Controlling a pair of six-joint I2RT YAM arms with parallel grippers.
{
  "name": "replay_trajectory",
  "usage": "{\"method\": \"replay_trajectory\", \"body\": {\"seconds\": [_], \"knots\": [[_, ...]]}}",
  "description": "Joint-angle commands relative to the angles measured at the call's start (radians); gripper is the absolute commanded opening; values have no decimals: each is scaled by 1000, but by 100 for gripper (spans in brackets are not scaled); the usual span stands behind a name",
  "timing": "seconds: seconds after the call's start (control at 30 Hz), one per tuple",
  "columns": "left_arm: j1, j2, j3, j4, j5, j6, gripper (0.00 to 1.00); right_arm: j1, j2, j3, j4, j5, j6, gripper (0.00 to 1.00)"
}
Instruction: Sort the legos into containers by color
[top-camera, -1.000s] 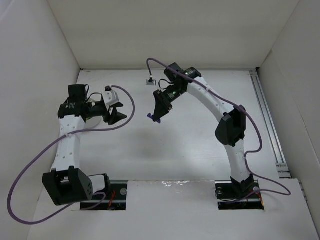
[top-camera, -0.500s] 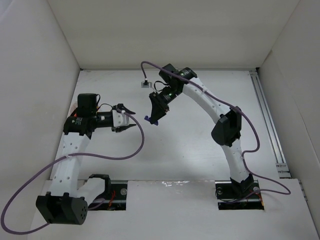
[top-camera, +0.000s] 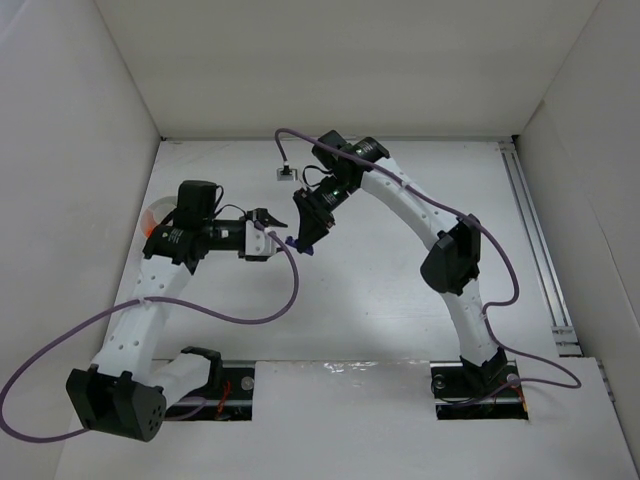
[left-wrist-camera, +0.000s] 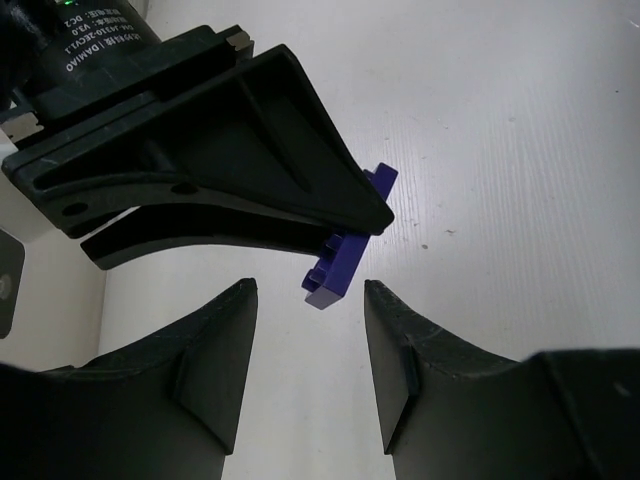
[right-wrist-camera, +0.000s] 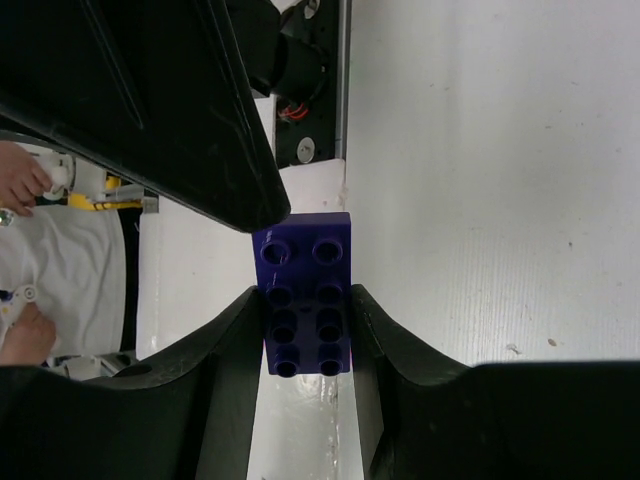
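The right fingers (right-wrist-camera: 215, 380) are clamped on the long sides of a purple-blue lego (left-wrist-camera: 346, 252), held in the air over the tabletop (top-camera: 390, 300), just to 10 o'clock of its middle. The left fingers (left-wrist-camera: 200, 360) face it from 9 o'clock, apart, the lego's end at their tips, unclamped. A label (left-wrist-camera: 100, 35) on the right wrist reads "DAMIAO"

A single purple-blue lego brick (right-wrist-camera: 303, 250), two studs wide and four long, is clamped lengthwise in the right gripper (right-wrist-camera: 305, 315). About half of it juts past the fingertips, and it hangs above the table, left of the middle. By the table's left edge, a white bowl (top-camera: 150, 216) with orange in it is mostly hidden.
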Motion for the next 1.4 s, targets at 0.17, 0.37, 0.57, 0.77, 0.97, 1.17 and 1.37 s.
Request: {"method": "replay_trajectory", "body": {"seconds": [0.17, 0.37, 0.57, 0.77, 0.97, 1.17, 1.37], "knots": [[-58, -1, 3, 44, -31, 51, 43, 20, -11, 52, -27, 8, -1, 0], [-78, 18, 3, 19, -61, 76, 41, 20, -20, 52, -27, 19, -1, 0], [-78, 38, 3, 8, -71, 87, 34, 20, -29, 52, -27, 28, -1, 0], [-78, 48, 3, -2, -80, 105, 31, 20, -29, 52, -27, 37, -1, 0], [-88, 48, 3, -2, -89, 116, 25, 20, -39, 62, -27, 37, -1, 0], [-97, 66, 12, -12, -89, 128, 18, 29, -39, 71, -27, 37, -1, 0], [-106, 66, 12, -12, -89, 128, 14, 29, -39, 80, -27, 47, -1, 3]]}}
